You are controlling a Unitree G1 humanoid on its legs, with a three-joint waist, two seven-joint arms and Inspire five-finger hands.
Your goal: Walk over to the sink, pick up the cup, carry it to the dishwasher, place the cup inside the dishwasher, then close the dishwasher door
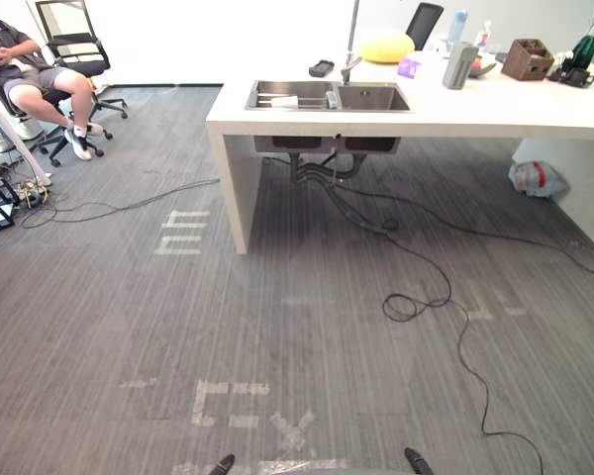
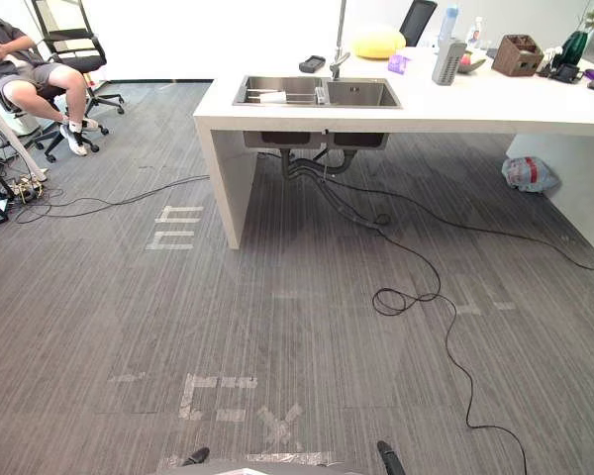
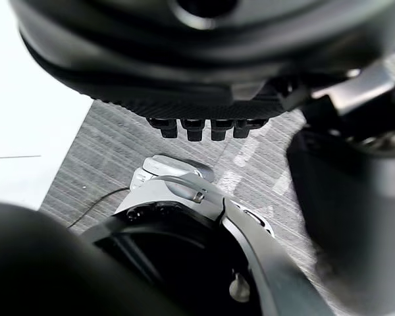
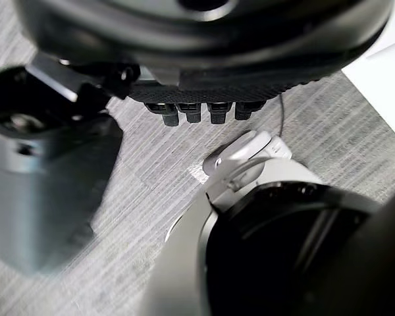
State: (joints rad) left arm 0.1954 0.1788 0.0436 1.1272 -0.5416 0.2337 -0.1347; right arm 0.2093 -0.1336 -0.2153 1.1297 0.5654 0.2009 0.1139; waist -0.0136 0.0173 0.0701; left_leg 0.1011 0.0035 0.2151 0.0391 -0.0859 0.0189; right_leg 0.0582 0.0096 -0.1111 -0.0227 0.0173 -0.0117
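Left eye view: the cup [image 1: 284, 101] is lying on its side in the left basin of the steel double sink [image 1: 371, 99]. It's a small white cylinder with its long axis running left-right along the basin; can't tell which end is the mouth. The sink is set into a thick white counter [image 1: 455, 111] with square edges and a slab leg at its left end. A wide stretch of grey striped carpet [image 1: 307, 327] with pale tape marks [image 1: 183, 233] lies between the camera and the counter. A person sits on a black office chair [image 1: 74, 45] far off to the left.

Right eye view: same layout. A tall faucet [image 2: 339, 35] stands behind the basins, and a tied plastic bag [image 2: 527, 173] sits under the counter's right side.

Left wrist view: the left hand [image 3: 184, 99] hangs over the carpet, fingers [image 3: 194, 128] relaxed in a tight row, gripping nothing.

Right wrist view: the right hand [image 4: 204, 85] looks the same, fingers [image 4: 217, 112] side by side and loose, nothing in them.
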